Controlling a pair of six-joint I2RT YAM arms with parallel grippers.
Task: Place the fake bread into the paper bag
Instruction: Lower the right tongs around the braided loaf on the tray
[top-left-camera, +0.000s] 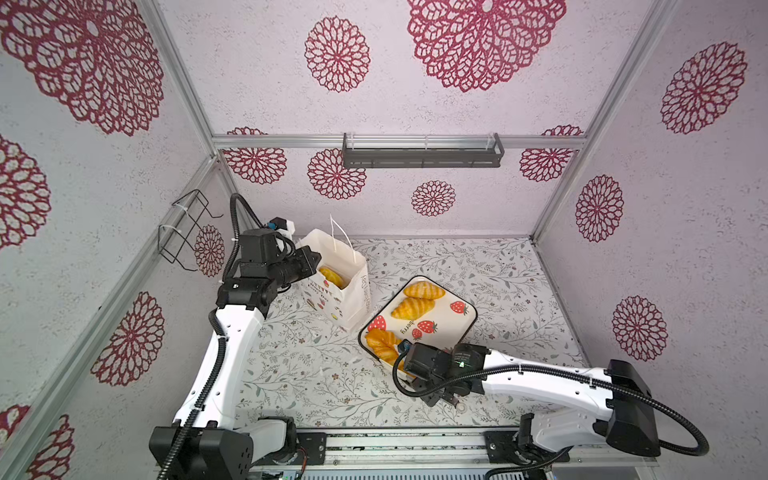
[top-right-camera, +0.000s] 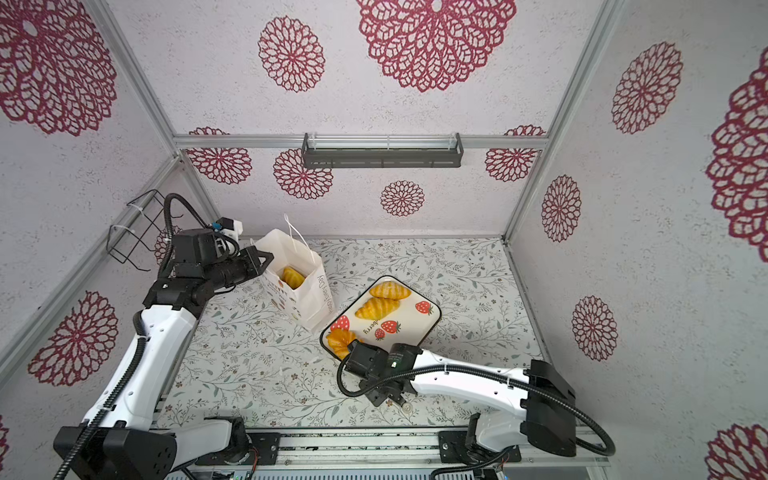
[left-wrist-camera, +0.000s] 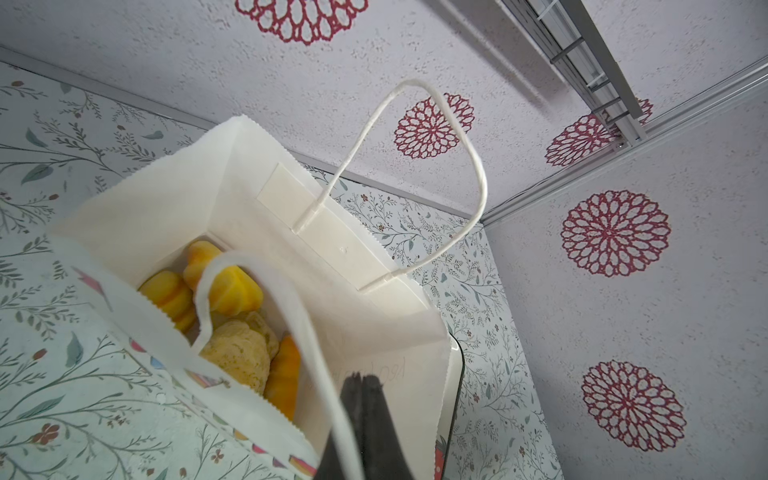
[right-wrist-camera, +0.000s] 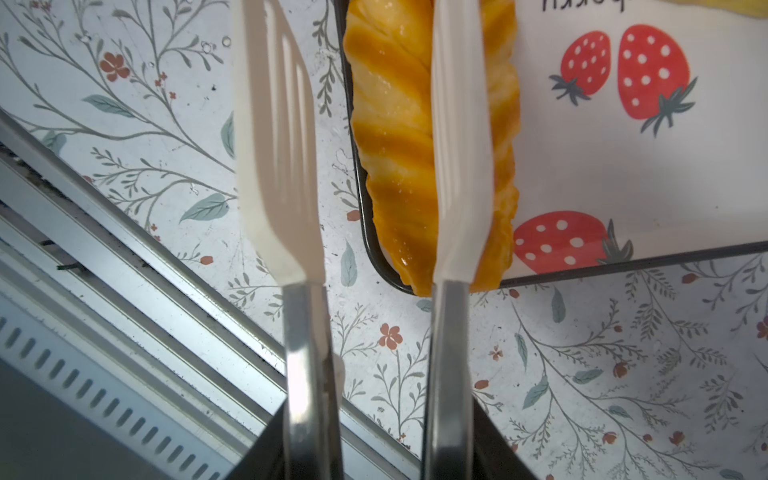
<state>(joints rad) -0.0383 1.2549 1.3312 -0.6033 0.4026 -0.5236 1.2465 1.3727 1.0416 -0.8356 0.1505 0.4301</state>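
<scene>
The left jaws (left-wrist-camera: 361, 392) are pressed fully together just inside the mouth of the paper bag (top-left-camera: 357, 299). A cord handle (left-wrist-camera: 241, 258) runs across them, and it cannot be told whether they pinch paper or cord. The right jaws (right-wrist-camera: 382, 453) are clamped on the metal arms of a pair of tongs (right-wrist-camera: 305, 353). The tongs' white blades stand apart: one lies over the plaited loaf (right-wrist-camera: 395, 124), and the other hangs over the desk (right-wrist-camera: 145, 104) just outside the rim of the tray (right-wrist-camera: 623, 174).

The desk has a pale cover printed with leafy sprigs and small flowers, and a metal rail (top-left-camera: 407, 446) runs along its near edge. The walls (top-left-camera: 457, 108) are pale and textured, with dark red rosettes.

The bag stands upright and open toward the desk's far left corner. Several pieces of toy bread (left-wrist-camera: 235, 291) lie in its bottom, yellow ones and a paler round roll. The strawberry-print tray lies near the middle of the desk, one corner just beside the bag's base. The loaf lies along the tray edge nearest the desk's near edge, partly hidden in both top views by the right wrist. Two croissants (top-left-camera: 417, 299) lie side by side at the tray's far end.

A grey shelf (top-left-camera: 422, 156) hangs on the back wall and a wire basket (top-left-camera: 183, 228) on the left wall.
</scene>
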